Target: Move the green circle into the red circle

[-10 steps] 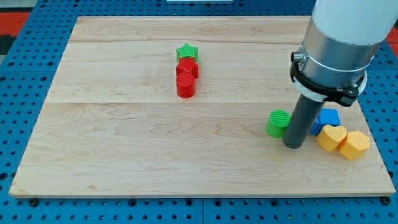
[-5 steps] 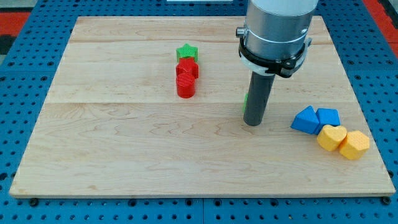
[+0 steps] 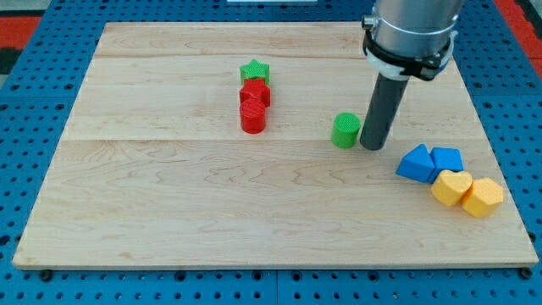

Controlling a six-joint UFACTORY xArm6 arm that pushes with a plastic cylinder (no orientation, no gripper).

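My tip (image 3: pixel 372 146) just right of green circle (image 3: pixel 345 130); red circle (image 3: pixel 252 117) well left.

Bare wooden board (image 3: pixel 169 195) lies open at nine o'clock of the green round block (image 3: pixel 345 130); my tip (image 3: pixel 372 146) crowds its three o'clock side.

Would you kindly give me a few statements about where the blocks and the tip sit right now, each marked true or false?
1. My tip sits just to the view's right of the green circle. True.
2. The green circle touches the red circle. False: bare board lies between them.
3. The green star lies above the red blocks. True.
4. The two yellow blocks sit at the view's left. False: they are at the lower right, by the blue blocks.
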